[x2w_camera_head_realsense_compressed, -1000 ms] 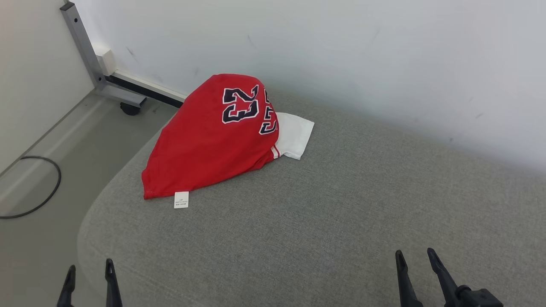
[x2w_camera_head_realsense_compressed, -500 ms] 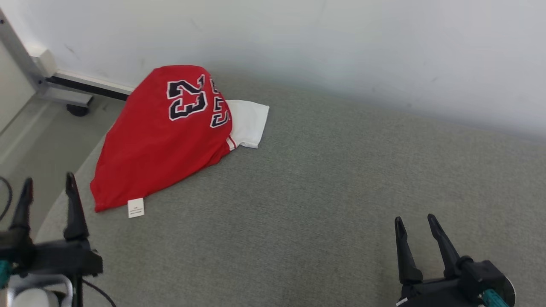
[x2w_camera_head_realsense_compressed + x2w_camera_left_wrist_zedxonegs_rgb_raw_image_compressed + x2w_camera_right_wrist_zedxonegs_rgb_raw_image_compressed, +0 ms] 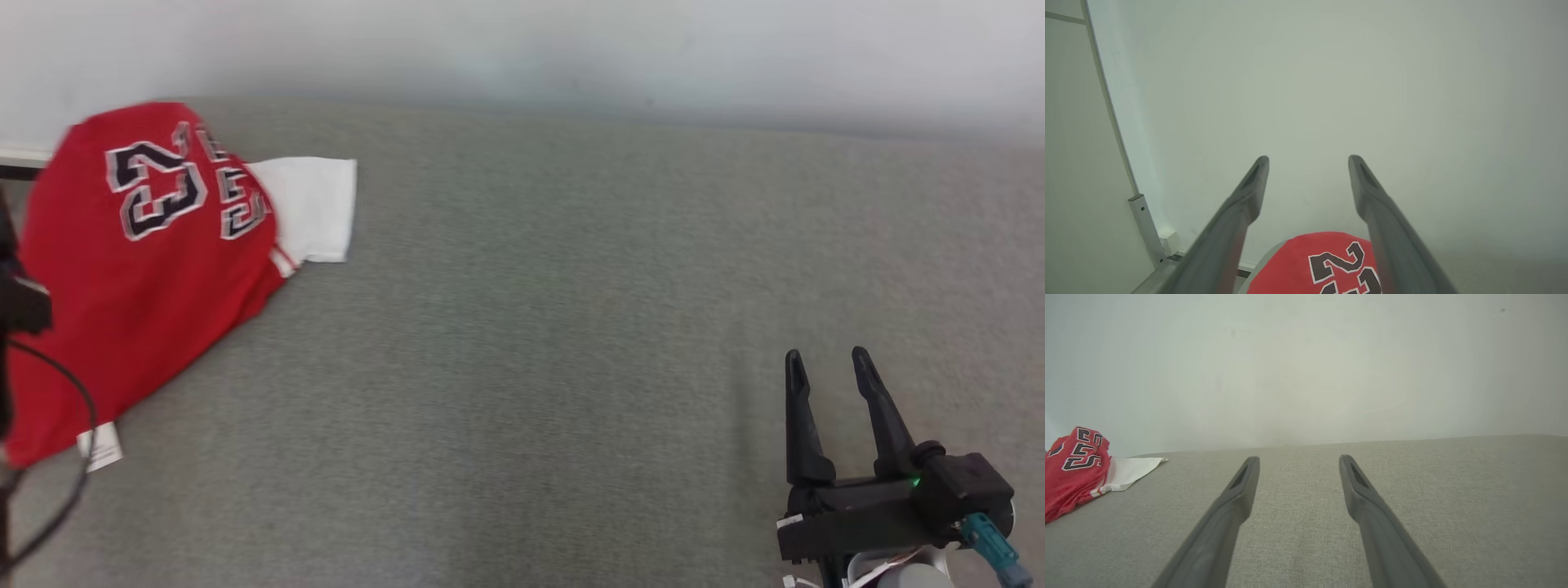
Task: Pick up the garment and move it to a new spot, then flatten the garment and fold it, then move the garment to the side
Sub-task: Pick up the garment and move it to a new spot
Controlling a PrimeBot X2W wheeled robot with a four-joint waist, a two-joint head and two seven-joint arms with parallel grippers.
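Observation:
The garment is a red jersey with dark numbers and a white part. It lies bunched at the far left of a grey fabric surface. My right gripper stands open and empty at the lower right, far from the garment. In the right wrist view its fingers point across bare grey fabric, with the garment at the left edge. My left gripper is open and empty, raised and pointing at the wall, with the garment below its fingers.
A white wall runs along the back of the surface. A grey metal frame leg stands by the wall, left of the garment. A dark part of my left arm and a black cable cross the head view's left edge.
The head camera has turned right, so the garment has slid to the picture's left edge; it has not moved on the surface. My left gripper has risen, still open.

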